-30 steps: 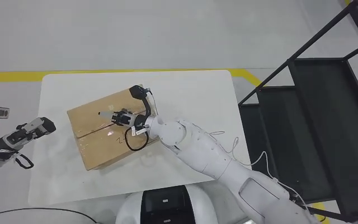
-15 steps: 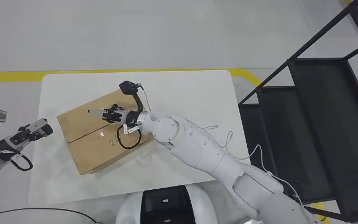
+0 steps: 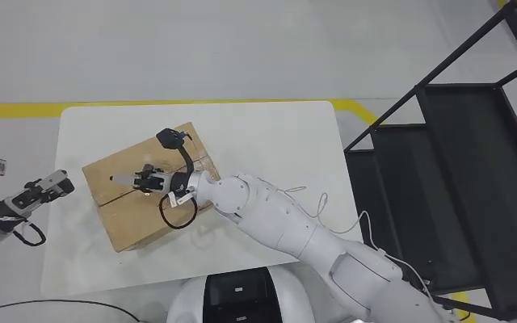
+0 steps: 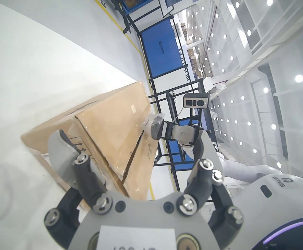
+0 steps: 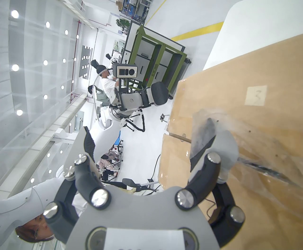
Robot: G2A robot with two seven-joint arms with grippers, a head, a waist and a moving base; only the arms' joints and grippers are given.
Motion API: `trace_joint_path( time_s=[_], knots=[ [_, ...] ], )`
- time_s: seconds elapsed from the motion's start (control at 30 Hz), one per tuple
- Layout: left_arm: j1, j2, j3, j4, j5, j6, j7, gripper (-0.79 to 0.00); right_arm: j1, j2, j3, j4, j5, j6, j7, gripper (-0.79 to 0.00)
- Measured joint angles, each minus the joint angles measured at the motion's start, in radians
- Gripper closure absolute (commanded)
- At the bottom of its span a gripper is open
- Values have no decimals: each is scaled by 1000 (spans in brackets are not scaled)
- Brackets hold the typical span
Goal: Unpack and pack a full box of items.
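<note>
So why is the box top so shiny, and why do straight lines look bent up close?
Left wrist view: clear tape on the box catches the ceiling lamps as small glints. Right wrist view: the ceiling lamps flare into streaks and the ceiling grid bows, a wide-lens effect. Top view: light is soft and even, lines stay straight.

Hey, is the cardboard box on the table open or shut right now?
Shut. The cardboard box has both top flaps lying flat and meeting along a centre seam, so its contents are hidden.
</note>
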State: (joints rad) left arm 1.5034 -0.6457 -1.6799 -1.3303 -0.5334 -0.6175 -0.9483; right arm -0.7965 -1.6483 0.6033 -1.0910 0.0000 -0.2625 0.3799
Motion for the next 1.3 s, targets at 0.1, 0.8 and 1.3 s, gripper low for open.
trace_joint_path(
  time_s=[0.1, 0.8, 1.3],
  knots=[
    [9, -1, -15, -2, 5, 2, 2, -785, 6, -19, -21, 39, 13, -6, -5, -785],
    [79, -12, -116, -31, 33, 26, 7, -785, 73, -146, -113, 209, 35, -57, 1, -785],
    [98, -23, -162, -19, 54, 29, 34, -785, 99, -210, -112, 318, 43, -50, 3, -785]
  ],
)
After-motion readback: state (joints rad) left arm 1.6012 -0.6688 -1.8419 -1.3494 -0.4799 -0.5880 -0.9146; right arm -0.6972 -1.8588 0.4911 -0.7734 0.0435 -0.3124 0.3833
